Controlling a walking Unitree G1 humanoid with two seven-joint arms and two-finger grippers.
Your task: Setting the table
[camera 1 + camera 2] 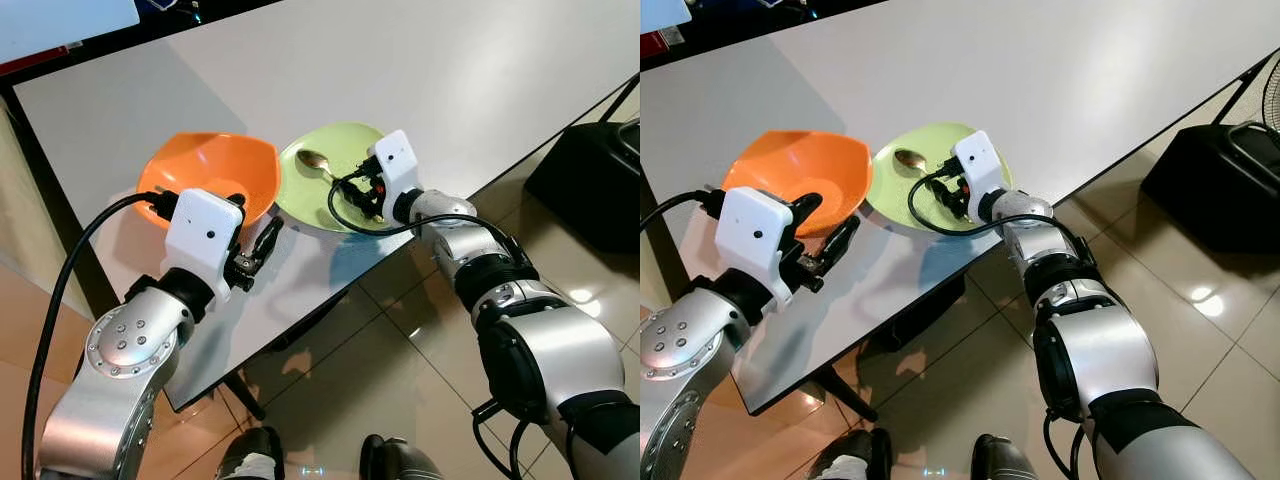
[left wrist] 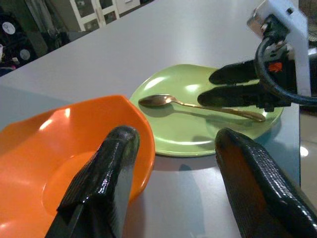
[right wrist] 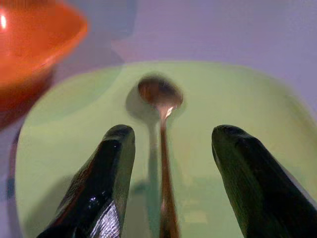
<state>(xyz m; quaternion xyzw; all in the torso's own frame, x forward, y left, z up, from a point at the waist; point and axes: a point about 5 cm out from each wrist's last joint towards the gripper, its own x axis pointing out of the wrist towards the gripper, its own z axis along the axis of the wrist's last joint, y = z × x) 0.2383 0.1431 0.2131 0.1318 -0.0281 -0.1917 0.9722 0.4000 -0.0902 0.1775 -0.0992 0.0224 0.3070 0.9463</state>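
Observation:
A gold spoon (image 1: 318,163) lies on a light green plate (image 1: 305,200) near the table's front edge. Its bowl points away from me. My right gripper (image 1: 362,190) hovers low over the plate, open, with the spoon's handle (image 3: 163,163) running between its two black fingers (image 3: 106,168). An orange bowl (image 1: 210,170) sits just left of the plate, almost touching it. My left gripper (image 1: 262,245) is open above the tabletop, close to the bowl's near rim (image 2: 143,148) and holding nothing.
The grey table (image 1: 450,90) stretches away behind the dishes; its front edge runs diagonally just under my right wrist. A black case (image 1: 590,190) stands on the tiled floor at the right. My feet (image 1: 250,455) are by the table leg.

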